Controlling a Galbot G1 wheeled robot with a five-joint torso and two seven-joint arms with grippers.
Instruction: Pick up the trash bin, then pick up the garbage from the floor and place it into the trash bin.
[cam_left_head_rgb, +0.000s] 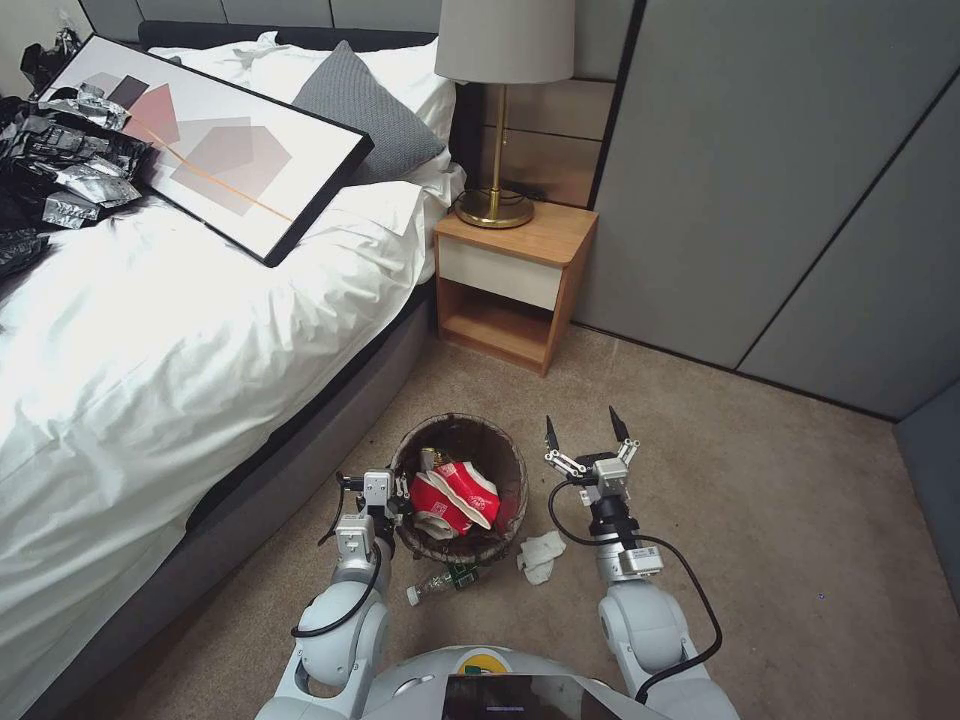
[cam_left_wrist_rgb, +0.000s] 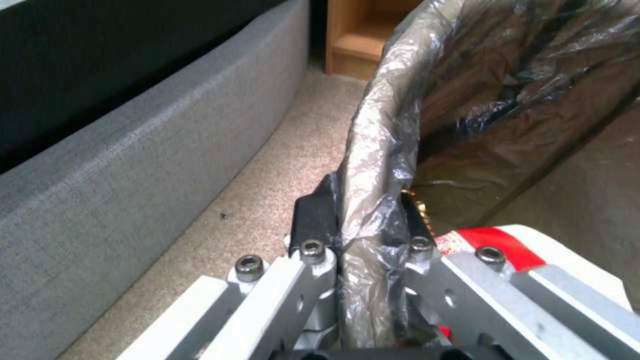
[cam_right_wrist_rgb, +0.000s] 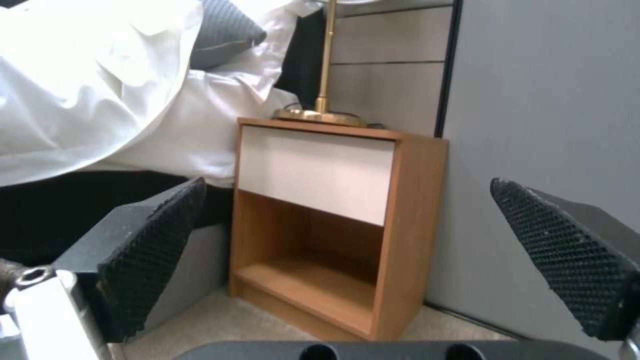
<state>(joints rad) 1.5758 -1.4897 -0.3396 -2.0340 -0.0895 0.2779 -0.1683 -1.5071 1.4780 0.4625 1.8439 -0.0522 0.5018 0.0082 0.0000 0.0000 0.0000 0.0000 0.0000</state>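
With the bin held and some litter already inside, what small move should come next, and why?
Probably lower the open right gripper toward the white tissue on the carpet. The left gripper is shut on the trash bin rim, red-and-white wrappers already lie inside, while the tissue and a clear bottle lie on the floor beside the bin.

bottle (cam_left_head_rgb: 447, 581) half hidden under the trash bin (cam_left_head_rgb: 505, 455), lamp (cam_left_head_rgb: 503, 60) top cut off
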